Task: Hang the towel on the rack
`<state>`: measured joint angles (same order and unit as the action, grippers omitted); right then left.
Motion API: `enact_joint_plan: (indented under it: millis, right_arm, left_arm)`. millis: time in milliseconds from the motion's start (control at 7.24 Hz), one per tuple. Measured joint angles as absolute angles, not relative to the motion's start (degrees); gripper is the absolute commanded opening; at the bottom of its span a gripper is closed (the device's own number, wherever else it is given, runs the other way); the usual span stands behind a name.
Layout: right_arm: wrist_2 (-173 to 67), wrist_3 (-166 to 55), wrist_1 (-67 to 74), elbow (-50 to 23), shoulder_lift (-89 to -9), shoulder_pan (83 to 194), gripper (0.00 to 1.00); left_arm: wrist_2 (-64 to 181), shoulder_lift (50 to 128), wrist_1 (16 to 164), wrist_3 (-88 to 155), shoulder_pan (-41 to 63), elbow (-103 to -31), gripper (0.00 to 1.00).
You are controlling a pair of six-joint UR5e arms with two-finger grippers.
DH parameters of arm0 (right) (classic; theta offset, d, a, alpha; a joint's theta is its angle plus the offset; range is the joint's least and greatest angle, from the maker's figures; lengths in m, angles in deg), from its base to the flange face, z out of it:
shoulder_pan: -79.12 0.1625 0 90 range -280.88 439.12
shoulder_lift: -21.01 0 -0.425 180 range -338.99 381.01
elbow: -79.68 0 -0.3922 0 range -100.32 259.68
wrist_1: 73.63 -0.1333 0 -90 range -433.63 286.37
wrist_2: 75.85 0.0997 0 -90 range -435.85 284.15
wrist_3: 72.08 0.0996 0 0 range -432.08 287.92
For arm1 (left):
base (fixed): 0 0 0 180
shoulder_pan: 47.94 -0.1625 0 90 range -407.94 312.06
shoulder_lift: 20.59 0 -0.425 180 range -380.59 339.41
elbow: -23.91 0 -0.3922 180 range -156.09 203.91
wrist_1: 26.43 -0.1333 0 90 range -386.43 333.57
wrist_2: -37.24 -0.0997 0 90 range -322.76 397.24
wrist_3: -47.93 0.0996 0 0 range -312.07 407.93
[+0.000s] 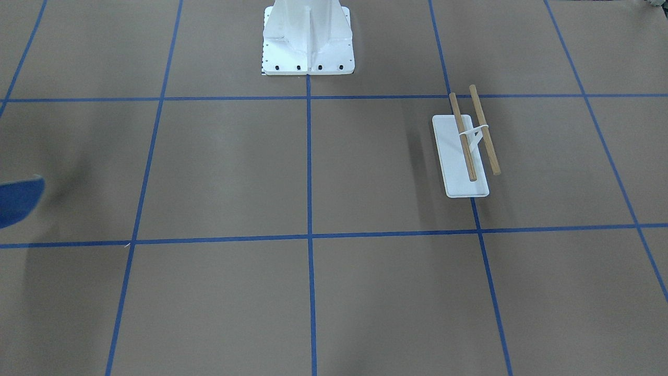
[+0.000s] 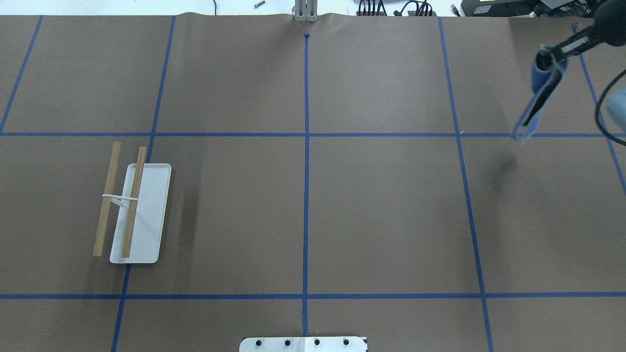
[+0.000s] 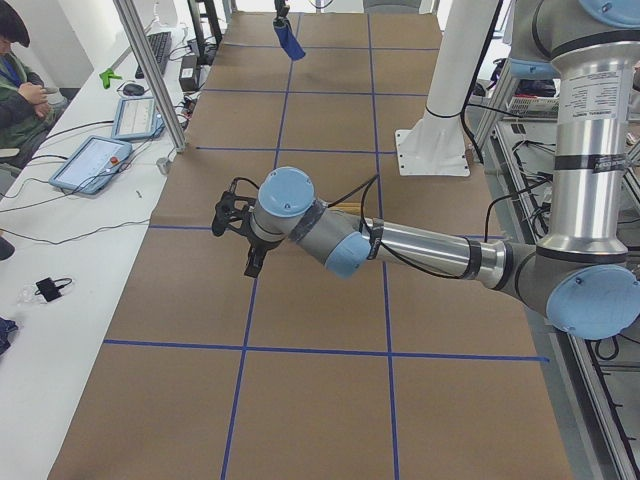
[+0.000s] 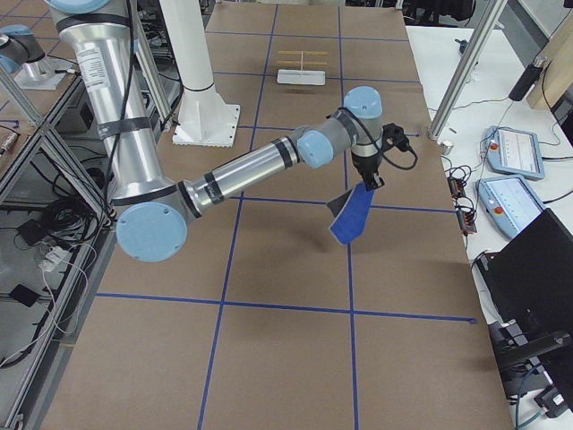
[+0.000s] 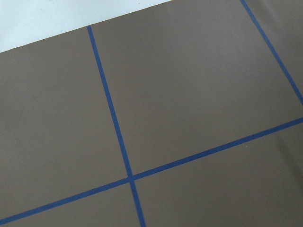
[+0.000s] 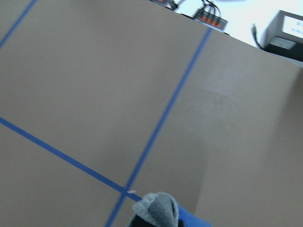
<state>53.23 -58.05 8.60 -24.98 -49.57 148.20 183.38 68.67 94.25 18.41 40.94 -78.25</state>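
Note:
The towel (image 2: 537, 102) hangs in the air from my right gripper (image 2: 548, 55), which is shut on its top edge at the far right of the overhead view. The blue face shows, with a grey edge. It also shows in the exterior right view (image 4: 352, 218), at the left edge of the front view (image 1: 18, 201), and one corner in the right wrist view (image 6: 160, 210). The rack (image 2: 131, 205) stands on the table's left side, with two wooden dowels over a white base (image 1: 455, 169). My left gripper (image 3: 240, 235) hovers above the table; I cannot tell whether it is open or shut.
The big white bolted pedestal (image 1: 308, 42) stands at the robot's base in the middle. Blue tape lines cross the brown table. Beyond the table's edge, tablets and cables (image 4: 510, 152) lie on a white bench, and an operator (image 3: 20, 80) sits there.

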Motion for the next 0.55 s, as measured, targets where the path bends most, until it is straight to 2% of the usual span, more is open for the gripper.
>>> enact_joint_plan:
  millis: [276, 553]
  right_arm:
    - [51.94, -50.93, 6.21, -27.57, -43.75, 140.17, 0.0]
    - [40.25, -44.6, 1.4, -31.15, -41.44, 128.58, 0.0]
  left_arm:
    - [184.14, 72.05, 102.5, 0.41, 36.32, -77.99, 0.98]
    - [183.84, 76.52, 105.19, -13.89, 31.84, -77.9, 0.98]
